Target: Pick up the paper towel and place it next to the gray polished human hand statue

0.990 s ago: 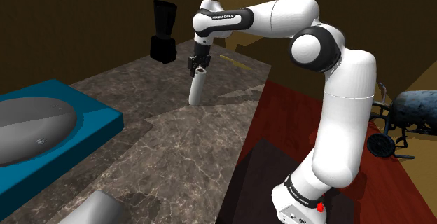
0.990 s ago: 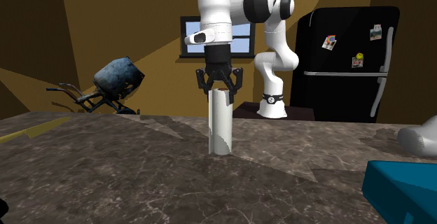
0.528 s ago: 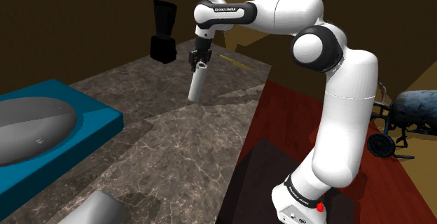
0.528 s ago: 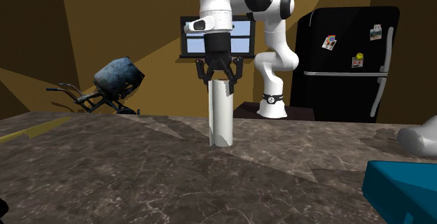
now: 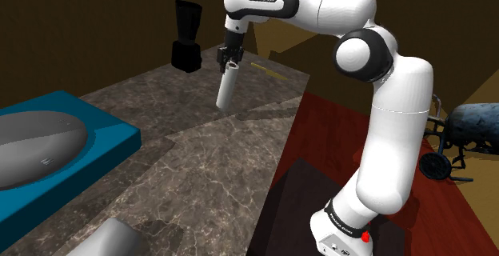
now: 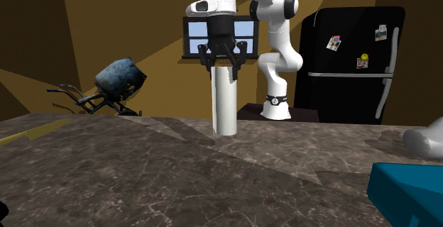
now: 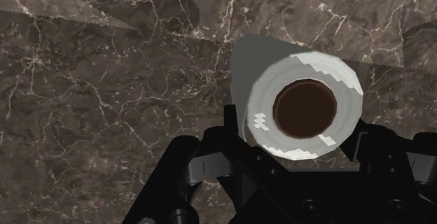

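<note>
A white paper towel roll with a brown core hangs upright just above the dark marble counter. My gripper is shut on its top end. From the second exterior view the roll hangs below the gripper, its bottom just off the counter. Looking along the gripper, the black fingers clasp the roll on both sides. A pale grey rounded shape at the counter's near end may be the hand statue; most of it is cut off.
A teal block holding a grey oval basin stands at the shoulder view's left. A black appliance sits at the counter's far corner, with a yellow strip beside it. A black fridge and a wheeled mixer stand beyond the counter.
The gripper has risen with the roll in it. The roll's bottom has left the counter, and the wrist has moved up.
</note>
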Motion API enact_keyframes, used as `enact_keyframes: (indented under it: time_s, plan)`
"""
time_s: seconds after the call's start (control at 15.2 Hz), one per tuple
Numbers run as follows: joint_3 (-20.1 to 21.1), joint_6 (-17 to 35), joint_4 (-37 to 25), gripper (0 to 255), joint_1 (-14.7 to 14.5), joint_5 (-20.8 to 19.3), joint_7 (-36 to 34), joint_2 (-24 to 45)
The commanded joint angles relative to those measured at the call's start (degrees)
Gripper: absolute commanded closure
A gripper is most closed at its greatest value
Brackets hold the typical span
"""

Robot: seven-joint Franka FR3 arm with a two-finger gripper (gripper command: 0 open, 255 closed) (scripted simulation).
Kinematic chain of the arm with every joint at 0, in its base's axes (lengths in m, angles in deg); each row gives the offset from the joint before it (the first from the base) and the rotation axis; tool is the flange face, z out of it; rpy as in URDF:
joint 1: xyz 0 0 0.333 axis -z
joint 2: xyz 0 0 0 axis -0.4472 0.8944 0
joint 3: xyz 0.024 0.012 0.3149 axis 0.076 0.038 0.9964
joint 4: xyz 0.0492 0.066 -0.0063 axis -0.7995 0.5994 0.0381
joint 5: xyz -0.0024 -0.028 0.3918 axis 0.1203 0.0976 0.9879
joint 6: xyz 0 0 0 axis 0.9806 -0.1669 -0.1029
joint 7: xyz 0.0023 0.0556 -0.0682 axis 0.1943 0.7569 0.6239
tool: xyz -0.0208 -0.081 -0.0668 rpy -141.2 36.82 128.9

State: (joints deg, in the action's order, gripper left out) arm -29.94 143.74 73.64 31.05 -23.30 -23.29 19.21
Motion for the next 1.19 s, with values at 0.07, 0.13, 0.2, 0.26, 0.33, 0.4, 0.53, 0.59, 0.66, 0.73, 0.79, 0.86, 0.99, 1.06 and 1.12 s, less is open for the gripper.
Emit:
enact_keyframes:
  time_s: [0.07, 0.13, 0.2, 0.26, 0.33, 0.4, 0.53, 0.59, 0.66, 0.73, 0.79, 0.86, 0.99, 1.06, 1.12]
  plan:
    - [-0.01, -2.26, -2.22, 255, 0.03, -0.02, -0.14, -0.02]
    - [-0.01, -3.06, -3.08, 255, 0.05, -0.03, -0.17, 0.04]
    - [-0.01, -3.88, -3.97, 255, 0.07, -0.03, -0.21, 0.12]
    - [-0.01, -4.70, -4.89, 255, 0.09, -0.03, -0.25, 0.22]
    - [-0.01, -5.53, -5.85, 255, 0.11, -0.03, -0.29, 0.33]
    - [-0.01, -6.38, -6.83, 255, 0.13, -0.03, -0.32, 0.47]
    - [-0.01, -8.11, -8.91, 255, 0.19, -0.01, -0.40, 0.82]
    - [-0.01, -9.00, -10.02, 255, 0.22, -0.01, -0.44, 1.03]
    - [-0.01, -9.91, -11.16, 255, 0.25, 0.00, -0.48, 1.26]
    - [-0.01, -10.84, -12.35, 255, 0.28, 0.02, -0.52, 1.53]
    - [0.00, -11.79, -13.60, 255, 0.32, 0.03, -0.56, 1.83]
    - [0.00, -12.76, -14.90, 255, 0.36, 0.05, -0.60, 2.16]
    - [0.01, -14.78, -17.70, 255, 0.45, 0.09, -0.69, 2.94]
    - [0.02, -15.84, -19.22, 255, 0.50, 0.12, -0.74, 3.39]
    - [0.03, -16.94, -20.83, 255, 0.55, 0.15, -0.79, 3.90]
